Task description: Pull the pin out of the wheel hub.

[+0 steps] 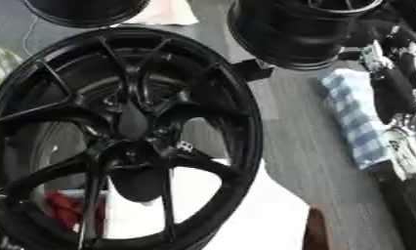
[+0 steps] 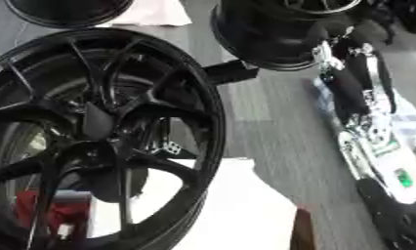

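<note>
A large black spoked wheel hub (image 1: pixel 126 136) stands tilted and fills the left half of both views. Near its centre, between two spokes, a small pale piece (image 1: pixel 184 145) shows; it may be the pin, but I cannot make out its shape. My right arm (image 2: pixel 352 93), black with silver joints, runs along the right side from the lower right corner up towards the top. It stays well to the right of the hub and touches nothing on it. I cannot pick the hand out from the arm. My left hand shows in neither view.
A second black wheel (image 1: pixel 288 34) stands at the top centre and a third (image 1: pixel 83 12) at the top left. A blue-and-white checked cloth (image 1: pixel 352 117) lies beside my arm. A white sheet (image 1: pixel 254 215) lies under the hub. Something red (image 1: pixel 62 207) shows behind the spokes.
</note>
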You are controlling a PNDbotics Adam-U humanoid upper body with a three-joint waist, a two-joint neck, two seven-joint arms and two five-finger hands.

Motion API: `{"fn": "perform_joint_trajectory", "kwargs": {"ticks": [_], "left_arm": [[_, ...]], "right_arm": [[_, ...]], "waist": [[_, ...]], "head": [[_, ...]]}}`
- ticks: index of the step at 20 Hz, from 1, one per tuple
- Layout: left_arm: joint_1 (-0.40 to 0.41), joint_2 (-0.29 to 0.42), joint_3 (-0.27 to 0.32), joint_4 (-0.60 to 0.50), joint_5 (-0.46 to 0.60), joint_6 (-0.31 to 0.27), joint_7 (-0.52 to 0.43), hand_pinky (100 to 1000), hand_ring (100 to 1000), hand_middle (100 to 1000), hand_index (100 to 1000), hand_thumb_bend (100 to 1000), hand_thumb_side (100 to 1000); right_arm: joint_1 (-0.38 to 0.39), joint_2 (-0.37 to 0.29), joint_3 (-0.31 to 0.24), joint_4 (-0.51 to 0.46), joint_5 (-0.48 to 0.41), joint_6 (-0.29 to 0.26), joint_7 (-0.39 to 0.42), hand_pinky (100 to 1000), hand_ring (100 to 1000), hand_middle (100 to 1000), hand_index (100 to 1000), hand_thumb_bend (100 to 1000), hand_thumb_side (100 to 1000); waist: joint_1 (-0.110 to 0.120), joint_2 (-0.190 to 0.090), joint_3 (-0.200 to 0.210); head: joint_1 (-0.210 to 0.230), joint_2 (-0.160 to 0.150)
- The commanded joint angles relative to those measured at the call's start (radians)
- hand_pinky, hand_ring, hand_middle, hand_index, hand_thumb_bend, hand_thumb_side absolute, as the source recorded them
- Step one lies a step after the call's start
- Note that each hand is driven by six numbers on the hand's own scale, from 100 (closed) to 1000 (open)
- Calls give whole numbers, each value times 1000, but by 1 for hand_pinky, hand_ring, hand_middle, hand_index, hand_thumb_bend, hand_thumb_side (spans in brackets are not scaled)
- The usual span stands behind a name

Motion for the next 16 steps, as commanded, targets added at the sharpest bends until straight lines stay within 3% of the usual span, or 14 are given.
{"fn": "perform_joint_trajectory", "kwargs": {"ticks": [1,4,6,8,9,10,11,12,13,14,16], "left_arm": [[24,51,22,32,0,-4,27,849,370,132,461,100,286],[61,35,12,36,-35,-18,18,860,408,177,517,100,285],[74,27,6,36,-54,-30,-3,884,475,302,645,100,329],[83,22,4,35,-80,-46,-24,930,555,445,785,100,438],[86,20,4,35,-91,-55,-36,930,555,445,785,100,438],[87,18,4,34,-102,-64,-46,1000,701,617,889,100,586],[88,17,4,33,-113,-75,-54,1000,724,645,902,100,631],[89,16,6,33,-124,-87,-59,1000,782,713,930,100,794],[90,14,7,33,-135,-99,-63,1000,792,724,935,100,830],[91,13,6,33,-144,-111,-67,1000,815,746,947,104,941],[91,11,5,33,-156,-131,-75,1000,818,746,946,133,960]], "right_arm": [[-10,-11,-15,-18,8,-2,-8,616,678,609,670,265,381],[-14,-6,-14,-18,7,-3,-7,616,678,608,670,264,381],[-16,-3,-14,-18,5,-3,-7,616,678,608,670,264,382],[-16,-1,-13,-18,5,-2,-6,616,678,608,670,263,382],[-16,-1,-13,-18,4,-2,-5,616,678,608,670,263,382],[-16,-1,-13,-18,4,-3,-5,616,677,608,670,261,383],[-17,0,-13,-18,4,-3,-5,616,677,608,670,261,383],[-17,0,-13,-18,4,-3,-5,615,677,607,669,261,383],[-18,-1,-13,-18,3,-3,-4,615,677,607,669,261,383],[-18,-1,-13,-18,3,-4,-4,615,676,607,669,261,382],[-20,-2,-12,-18,3,-4,-3,615,676,607,669,261,382]], "waist": [[3,-9,-1],[-1,-6,-1],[-4,-4,0],[-7,-3,1],[-8,-3,1],[-9,-2,2],[-10,-2,3],[-11,-1,4],[-12,-1,5],[-12,0,6],[-13,0,8]], "head": [[-3,-17],[-4,-20],[-5,-21],[-5,-21],[-5,-20],[-5,-20],[-5,-20],[-6,-20],[-6,-20],[-7,-19],[-7,-18]]}}
